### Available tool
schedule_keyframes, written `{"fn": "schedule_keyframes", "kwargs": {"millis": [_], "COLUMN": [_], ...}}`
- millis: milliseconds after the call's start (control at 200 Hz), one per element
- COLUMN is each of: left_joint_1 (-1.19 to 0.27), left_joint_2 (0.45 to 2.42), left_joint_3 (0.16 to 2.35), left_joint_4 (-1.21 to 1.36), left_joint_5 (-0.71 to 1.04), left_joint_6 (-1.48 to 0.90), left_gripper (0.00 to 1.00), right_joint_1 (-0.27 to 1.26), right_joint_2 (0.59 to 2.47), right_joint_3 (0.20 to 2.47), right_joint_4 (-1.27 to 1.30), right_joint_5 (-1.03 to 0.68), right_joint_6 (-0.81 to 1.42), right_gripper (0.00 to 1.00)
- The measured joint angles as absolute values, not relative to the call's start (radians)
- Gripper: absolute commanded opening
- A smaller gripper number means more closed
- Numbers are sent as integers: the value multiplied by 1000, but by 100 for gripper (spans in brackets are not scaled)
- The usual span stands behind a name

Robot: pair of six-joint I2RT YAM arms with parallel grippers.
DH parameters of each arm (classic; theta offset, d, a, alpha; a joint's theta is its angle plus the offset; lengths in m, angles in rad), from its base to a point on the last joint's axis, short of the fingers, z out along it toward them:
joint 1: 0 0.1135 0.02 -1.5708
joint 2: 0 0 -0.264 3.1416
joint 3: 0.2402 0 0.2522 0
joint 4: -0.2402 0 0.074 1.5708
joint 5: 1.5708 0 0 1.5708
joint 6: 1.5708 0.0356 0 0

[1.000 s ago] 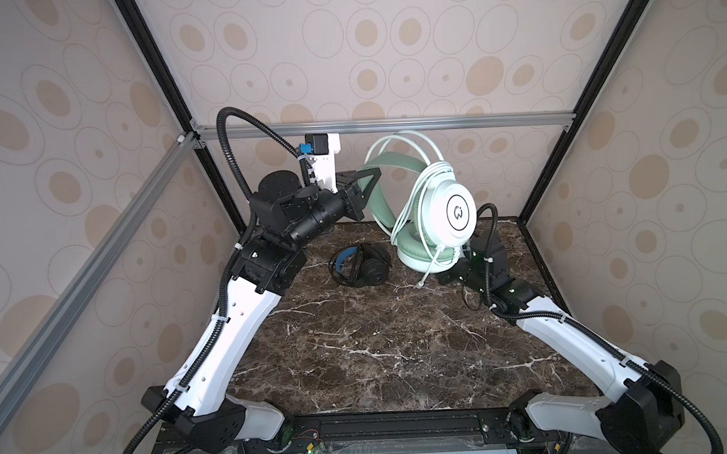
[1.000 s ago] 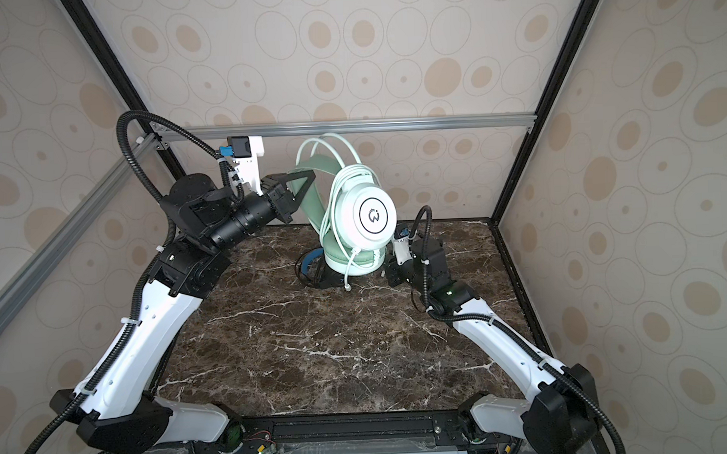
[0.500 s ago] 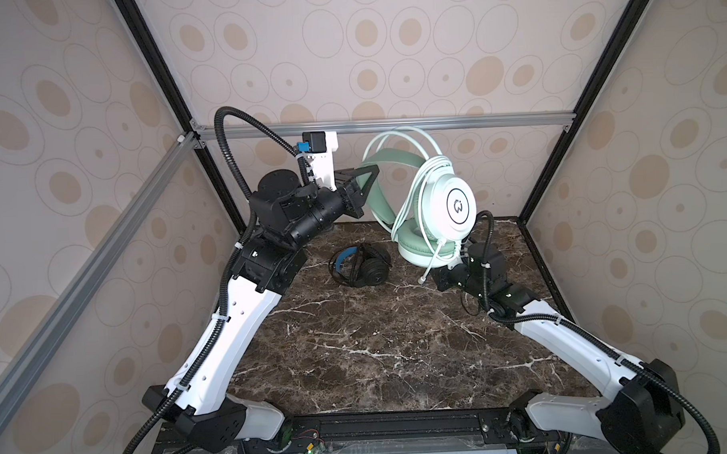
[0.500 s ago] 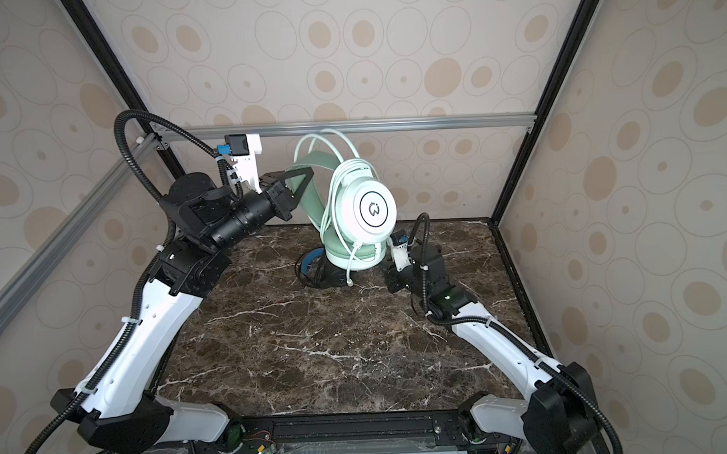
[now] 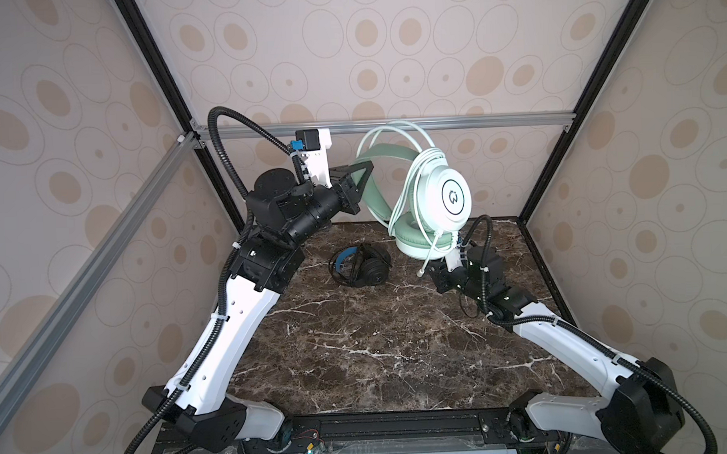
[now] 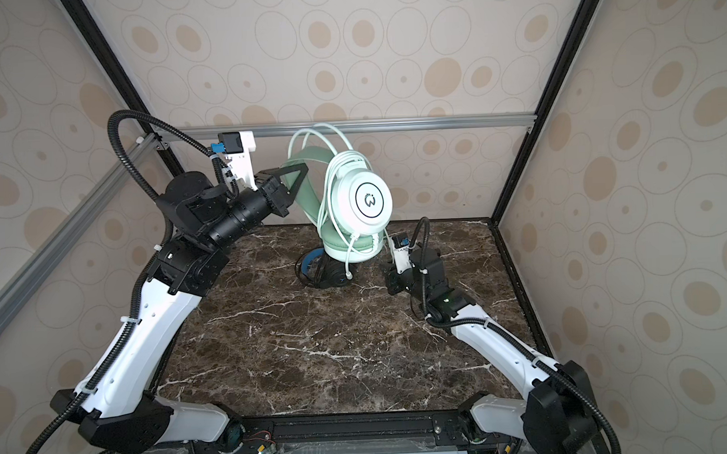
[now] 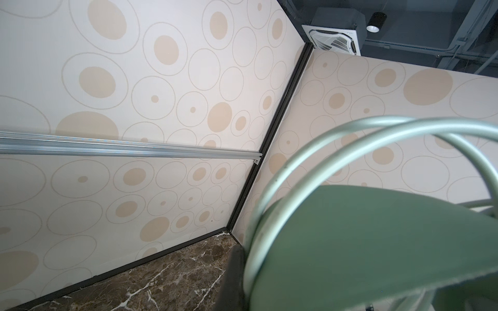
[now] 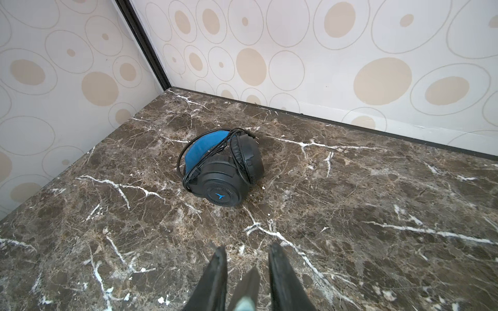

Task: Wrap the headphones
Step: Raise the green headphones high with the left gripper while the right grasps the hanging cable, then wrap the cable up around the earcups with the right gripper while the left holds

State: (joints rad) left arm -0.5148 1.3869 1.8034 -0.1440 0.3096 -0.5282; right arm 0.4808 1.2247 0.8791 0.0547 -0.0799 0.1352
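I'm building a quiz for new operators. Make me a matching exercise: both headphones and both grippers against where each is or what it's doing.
1 mint-green headphones
2 black headphones
3 left gripper
4 right gripper

A lying on the marble table
B shut on the green headband
C low over the table, jaws apart
D raised in the air

Pairs: 1-D, 2-A, 3-B, 4-C
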Motion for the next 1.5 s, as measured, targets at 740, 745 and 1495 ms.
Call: {"fn": "schedule_keyframes", "kwargs": {"millis": [740,745,1495], "left_joint_1": [-505,-505,-500], "left_joint_2": [1367,1367,1572], "left_joint_3": [1757,1757,1810], "left_joint_4": [-95,-94,-152], "left_joint_5": [172,170,-236], "left_joint_6": [-605,-607,-899], "left_gripper": [0,0,0], "right_joint_1": [480,480,741], "right_joint_2": [1218,1218,1205], "right_joint_3": [853,853,891], "right_joint_4": [64,63,-120], "right_joint_5": [-67,-67,136], "right_joint_6": [157,156,15], "right_gripper": [1,1,0]}}
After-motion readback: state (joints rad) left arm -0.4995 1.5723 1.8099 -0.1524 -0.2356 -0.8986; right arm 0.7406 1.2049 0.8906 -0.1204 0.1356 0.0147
